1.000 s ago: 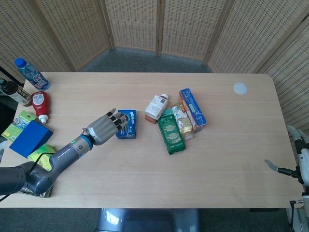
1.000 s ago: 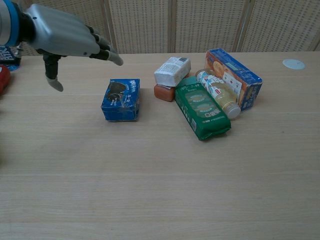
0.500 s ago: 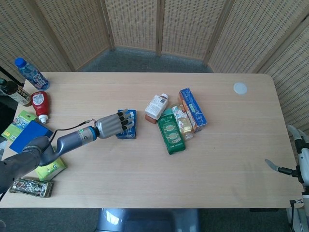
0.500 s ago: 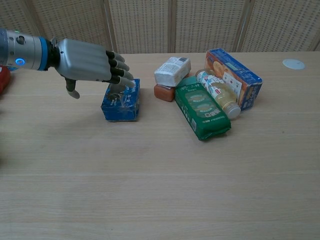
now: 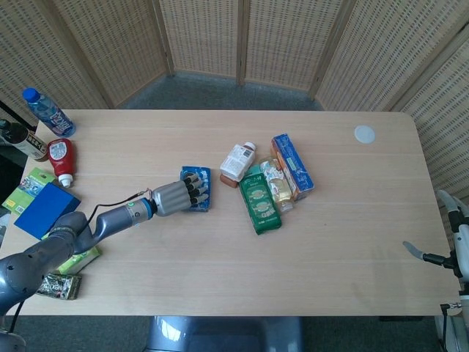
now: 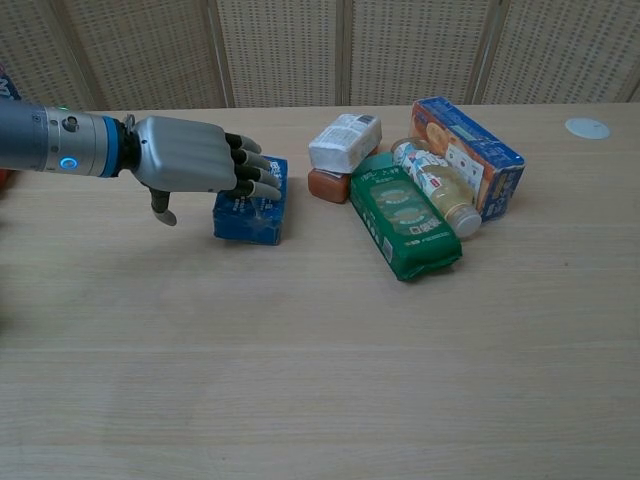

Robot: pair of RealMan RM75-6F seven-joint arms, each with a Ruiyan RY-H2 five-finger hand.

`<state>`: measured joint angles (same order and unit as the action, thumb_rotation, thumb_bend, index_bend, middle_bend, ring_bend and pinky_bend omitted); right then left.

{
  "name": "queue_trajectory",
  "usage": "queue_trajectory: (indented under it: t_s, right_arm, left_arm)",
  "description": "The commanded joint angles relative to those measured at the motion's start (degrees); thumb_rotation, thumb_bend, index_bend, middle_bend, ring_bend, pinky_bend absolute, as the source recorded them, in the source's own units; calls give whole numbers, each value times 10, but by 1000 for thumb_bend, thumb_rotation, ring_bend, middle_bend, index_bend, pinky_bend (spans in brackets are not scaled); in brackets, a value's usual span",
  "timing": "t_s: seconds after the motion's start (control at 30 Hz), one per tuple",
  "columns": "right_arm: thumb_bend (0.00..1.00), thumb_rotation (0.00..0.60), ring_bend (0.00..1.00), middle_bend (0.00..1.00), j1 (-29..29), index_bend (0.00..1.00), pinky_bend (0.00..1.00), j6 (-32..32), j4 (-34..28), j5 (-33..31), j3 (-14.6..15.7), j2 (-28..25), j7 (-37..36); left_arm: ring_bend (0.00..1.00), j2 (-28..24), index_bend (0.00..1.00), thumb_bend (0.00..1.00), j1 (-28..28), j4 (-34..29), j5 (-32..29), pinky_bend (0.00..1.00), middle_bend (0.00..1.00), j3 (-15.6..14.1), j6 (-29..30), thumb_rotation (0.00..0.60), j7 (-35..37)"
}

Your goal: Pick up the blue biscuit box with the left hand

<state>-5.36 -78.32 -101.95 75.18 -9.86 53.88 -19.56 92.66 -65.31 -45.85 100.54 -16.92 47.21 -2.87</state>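
The blue biscuit box (image 5: 202, 188) (image 6: 254, 212) lies flat on the wooden table (image 5: 220, 264), left of the middle. My left hand (image 5: 176, 199) (image 6: 188, 165) reaches in from the left, with its fingers (image 6: 252, 176) lying across the box's top. The thumb (image 6: 164, 209) hangs down to the left of the box, apart from it, and the box stands on the table. At the right edge of the head view, part of my right hand (image 5: 452, 246) shows beside the table; how its fingers lie is unclear.
Right of the box lies a cluster: a brown bottle with a white label (image 6: 345, 142), a green packet (image 6: 405, 215), a small bottle (image 6: 436, 187) and an orange-and-blue carton (image 6: 467, 155). A red bottle (image 5: 61, 158), a water bottle (image 5: 47, 111) and a blue block (image 5: 45, 209) sit at the left edge.
My left hand came down from above the table and moved right, until its fingers lay on the box top. The box shifted slightly to the right.
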Motion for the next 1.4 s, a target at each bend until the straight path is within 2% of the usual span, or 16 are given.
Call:
queue_trajectory:
  t_s: [0.03, 0.27, 0.7, 1.0, 1.23, 1.27, 1.33, 1.4]
  right_arm:
    - [0, 527, 0, 0, 0, 0, 0, 1, 0, 0, 0, 0, 0]
    - [0, 526, 0, 0, -1, 0, 0, 4, -1, 4, 2, -1, -2]
    - [0, 525, 0, 0, -2, 0, 0, 7, 2, -1, 1, -3, -9]
    - [0, 524, 0, 0, -1, 0, 0, 6, 1, 1, 1, -5, -15]
    - [0, 530, 0, 0, -1, 0, 0, 7, 2, 3, 1, -6, -20]
    - [0, 528, 0, 0, -1, 0, 0, 6, 2, 4, 1, -6, -21]
    - [0, 525, 0, 0, 0, 0, 0, 5, 1, 5, 1, -6, -22]
    - [0, 527, 0, 0, 0, 0, 0, 4, 1, 5, 1, -7, -22]
  left_arm:
    - [0, -5, 0, 0, -1, -1, 5, 0, 0, 4, 2, 600, 2]
    - [0, -13, 0, 0, -3, -7, 11, 0, 0, 15, 0, 600, -3]
    - [0, 47, 0, 0, -5, 61, 0, 0, 0, 46, -35, 600, -4]
    - [0, 89, 0, 0, -7, 98, -8, 0, 0, 55, -70, 600, -3]
    - [0, 98, 0, 0, -7, 105, -7, 9, 0, 56, -75, 600, -2]
    - [0, 99, 0, 0, -7, 106, -8, 48, 0, 57, -77, 600, -5]
    - [0, 102, 13, 0, -5, 109, -11, 226, 7, 61, -79, 600, -11]
    - [38, 105, 67, 0, -3, 112, -13, 385, 85, 64, -73, 600, -17]
